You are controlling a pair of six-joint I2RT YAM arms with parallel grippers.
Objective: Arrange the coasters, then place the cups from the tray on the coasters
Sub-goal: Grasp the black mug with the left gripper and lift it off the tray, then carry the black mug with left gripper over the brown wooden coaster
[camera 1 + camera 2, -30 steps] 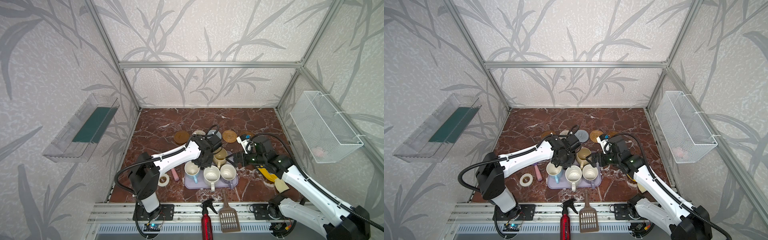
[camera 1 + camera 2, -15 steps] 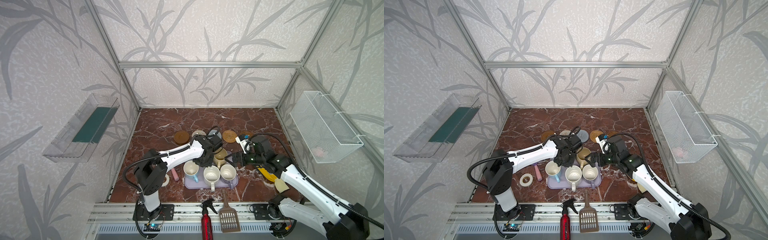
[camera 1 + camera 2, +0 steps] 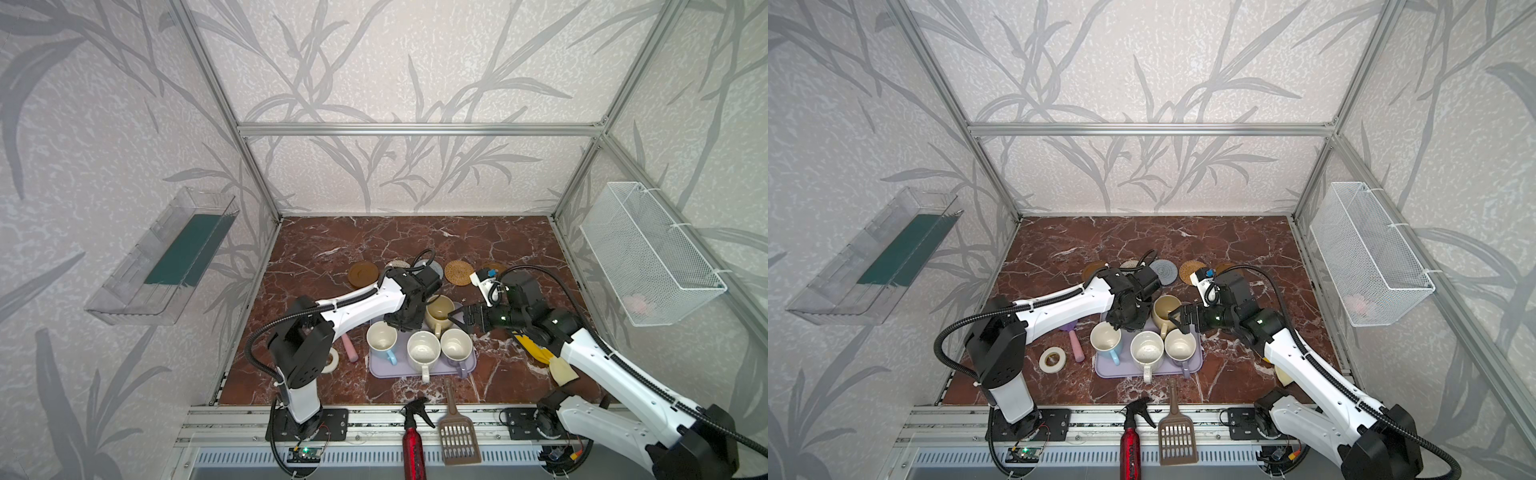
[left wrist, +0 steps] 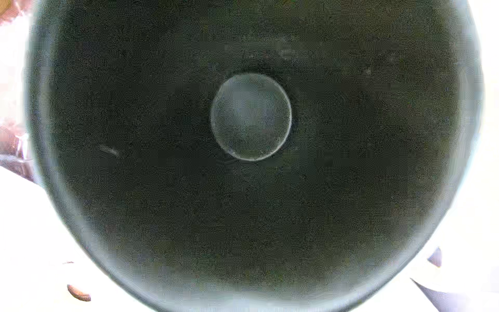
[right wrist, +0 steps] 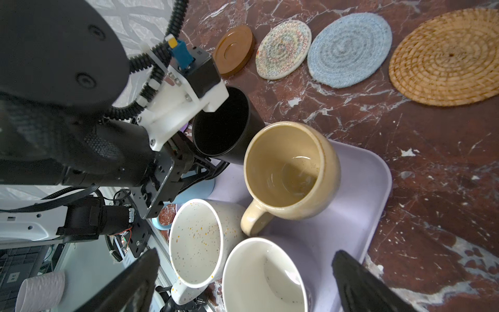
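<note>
The surface (image 3: 332, 249) is a dark red-brown marble with white veins. The lavender tray (image 3: 399, 370) lies on it near the front edge. Behind the tray five coasters lie flat in one row, close together: a brown wooden coaster (image 3: 1094, 270), a cream woven coaster (image 3: 1130, 264), a grey-blue woven coaster (image 3: 1163, 272), a rattan coaster (image 3: 1192, 271) and a second brown coaster (image 3: 1225, 268). To the left of the tray lie a pink stick (image 3: 1076, 347), near the tray, and a white tape roll (image 3: 1053, 359) further away. To the right of the tray lie a yellow thing (image 3: 532, 347) and a beige piece (image 3: 563, 370), both partly hidden.
</note>
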